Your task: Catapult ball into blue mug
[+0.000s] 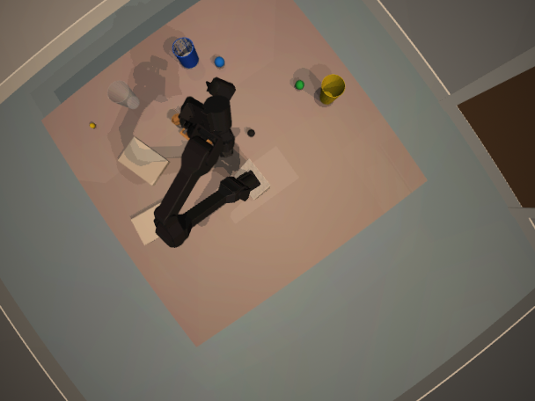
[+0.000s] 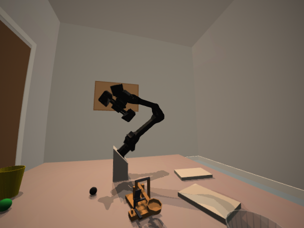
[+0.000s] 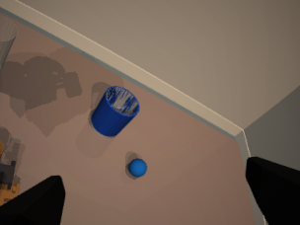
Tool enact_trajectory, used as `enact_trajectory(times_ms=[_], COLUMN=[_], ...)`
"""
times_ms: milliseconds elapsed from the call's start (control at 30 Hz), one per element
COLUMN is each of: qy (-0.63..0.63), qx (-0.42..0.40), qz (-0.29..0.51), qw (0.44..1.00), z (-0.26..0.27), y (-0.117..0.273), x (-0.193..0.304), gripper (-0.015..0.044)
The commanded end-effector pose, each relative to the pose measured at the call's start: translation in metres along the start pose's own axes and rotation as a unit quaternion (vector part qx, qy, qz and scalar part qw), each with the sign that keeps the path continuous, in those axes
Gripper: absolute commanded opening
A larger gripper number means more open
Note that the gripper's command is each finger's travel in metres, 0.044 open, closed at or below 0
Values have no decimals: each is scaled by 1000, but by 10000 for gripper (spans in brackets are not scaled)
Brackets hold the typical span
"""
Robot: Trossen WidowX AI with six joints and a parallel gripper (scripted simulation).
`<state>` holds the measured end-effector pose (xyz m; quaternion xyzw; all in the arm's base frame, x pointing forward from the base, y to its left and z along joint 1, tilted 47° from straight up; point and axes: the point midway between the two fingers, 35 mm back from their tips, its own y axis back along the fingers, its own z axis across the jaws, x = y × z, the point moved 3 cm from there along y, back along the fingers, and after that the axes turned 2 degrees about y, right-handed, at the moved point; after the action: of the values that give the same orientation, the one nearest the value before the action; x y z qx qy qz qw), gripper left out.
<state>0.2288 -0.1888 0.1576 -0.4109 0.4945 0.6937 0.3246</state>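
Observation:
The orange catapult [image 1: 176, 120] [image 2: 154, 206] [image 3: 9, 193] stands on the table, mostly hidden under the arm in the top view. Its round cup is low and looks empty in the exterior view. The blue mug [image 1: 189, 58] [image 3: 110, 118] stands upright near the table's back edge. A blue ball [image 1: 219, 61] [image 3: 137, 168] lies beside it. A black ball [image 1: 251, 133] [image 2: 93, 191] lies to one side of the catapult. A green ball [image 1: 299, 84] [image 2: 5, 205] lies farther off. My gripper [image 1: 205, 98] [image 2: 116, 107] [image 3: 156, 178] is open and empty, high above the table near the catapult.
A yellow mug [image 1: 328, 96] [image 2: 10, 182] stands by the green ball. A clear cup [image 1: 119, 93] [image 3: 4, 41] and a small yellow ball [image 1: 92, 126] are at the left of the top view. Two pale flat blocks [image 1: 142, 162] [image 2: 192, 173] lie beside the arm.

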Motion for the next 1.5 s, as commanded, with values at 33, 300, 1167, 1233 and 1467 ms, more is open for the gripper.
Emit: enact_trajectory(times_ms=[33, 300, 1167, 1233, 1467], qy=[-5, -53, -113, -112, -111], qx=[-7, -93, -283, -290, -292], qz=[6, 83, 406, 430, 439], qw=[1000, 991, 862, 847, 842], z=[2, 32, 169, 178, 195], y=[-4, -50, -139, -142, -156], x=[0, 7, 46, 50, 66], gripper=[440, 440, 440, 440, 440])
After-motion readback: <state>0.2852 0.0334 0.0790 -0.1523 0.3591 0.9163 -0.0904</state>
